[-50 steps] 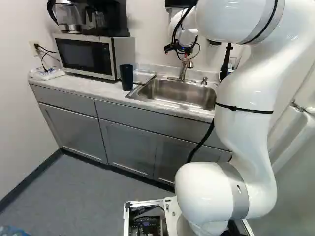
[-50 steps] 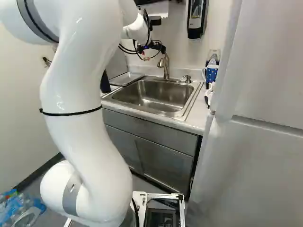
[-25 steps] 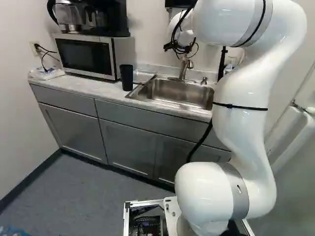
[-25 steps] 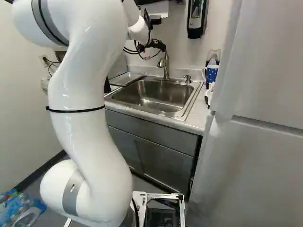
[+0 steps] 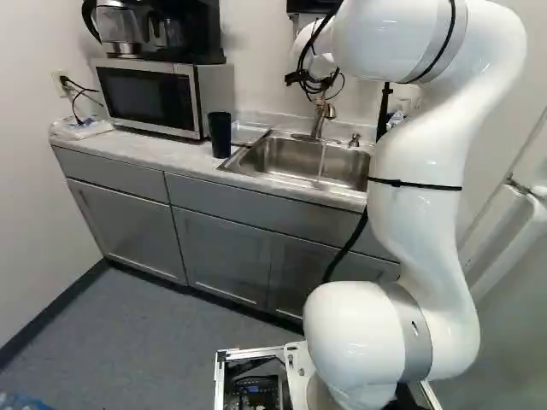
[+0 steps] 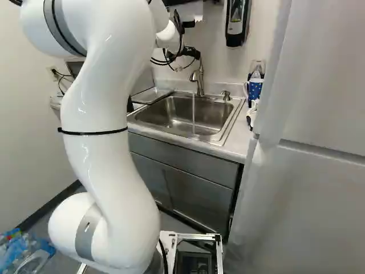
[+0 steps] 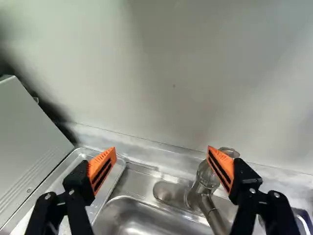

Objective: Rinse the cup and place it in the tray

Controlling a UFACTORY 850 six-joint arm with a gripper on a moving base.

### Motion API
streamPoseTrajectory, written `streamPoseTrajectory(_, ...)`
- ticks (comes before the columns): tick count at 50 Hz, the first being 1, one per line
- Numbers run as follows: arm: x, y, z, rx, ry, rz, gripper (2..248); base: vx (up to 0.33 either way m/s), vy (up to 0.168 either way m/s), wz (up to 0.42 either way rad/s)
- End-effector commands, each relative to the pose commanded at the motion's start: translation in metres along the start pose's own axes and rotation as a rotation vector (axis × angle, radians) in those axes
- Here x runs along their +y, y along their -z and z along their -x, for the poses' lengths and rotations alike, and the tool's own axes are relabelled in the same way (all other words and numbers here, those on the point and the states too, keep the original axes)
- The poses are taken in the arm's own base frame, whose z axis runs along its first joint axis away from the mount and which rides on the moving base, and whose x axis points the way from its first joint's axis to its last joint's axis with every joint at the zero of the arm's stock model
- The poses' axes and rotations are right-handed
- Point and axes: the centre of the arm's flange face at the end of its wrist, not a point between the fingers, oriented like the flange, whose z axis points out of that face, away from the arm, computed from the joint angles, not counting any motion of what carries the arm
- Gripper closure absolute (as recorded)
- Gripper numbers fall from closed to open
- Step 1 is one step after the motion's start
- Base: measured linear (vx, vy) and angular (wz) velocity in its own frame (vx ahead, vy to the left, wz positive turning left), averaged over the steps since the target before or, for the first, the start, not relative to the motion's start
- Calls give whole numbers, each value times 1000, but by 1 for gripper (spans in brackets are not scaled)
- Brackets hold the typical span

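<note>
In the right base view my gripper [image 6: 191, 52] is just above the faucet [image 6: 197, 77]; a thin water stream [image 6: 193, 114] falls from it into the sink [image 6: 219, 117]. The wrist view shows the gripper [image 7: 164, 164] open, nothing held, one orange pad close by the faucet's clear top [image 7: 209, 174]. A dark cup [image 5: 220, 134] stands upright on the counter, left of the sink in the left base view, mostly hidden behind my arm in the other. The shallow metal tray [image 6: 153, 95] lies between microwave and sink, its rim [image 7: 115, 183] near the other finger.
The microwave [image 5: 149, 98] with a coffee maker [image 5: 158, 30] on it stands at the counter's wall end. A blue patterned mug [image 6: 255, 88] is right of the sink in the right base view, near the tall white fridge [image 6: 319, 188]. A soap dispenser [image 6: 236, 20] hangs above.
Water now runs from the faucet, where none fell before. My upper arm has shifted left in the left base view and right in the other; the gripper has moved slightly at the faucet. The base has stayed put.
</note>
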Motion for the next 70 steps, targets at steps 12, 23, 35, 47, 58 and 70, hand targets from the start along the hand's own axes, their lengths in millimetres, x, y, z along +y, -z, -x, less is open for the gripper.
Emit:
streamPoseTrajectory(12, 0, 0, 0, 0, 0, 0, 3, 0, 0, 0)
streamPoseTrajectory(23, 1, 7, 2, -4, 0, 1, 3, 0, 0, 0)
streamPoseTrajectory(35, 4, 28, 7, -14, -2, 6, 3, 0, 0, 0)
streamPoseTrajectory(47, 9, 51, 13, -23, -5, 12, 3, 0, 0, 0)
streamPoseTrajectory(58, 13, 71, 20, -30, -7, 19, 3, 0, 0, 0)
streamPoseTrajectory(70, 18, 94, 27, -35, -11, 28, 3, 0, 0, 0)
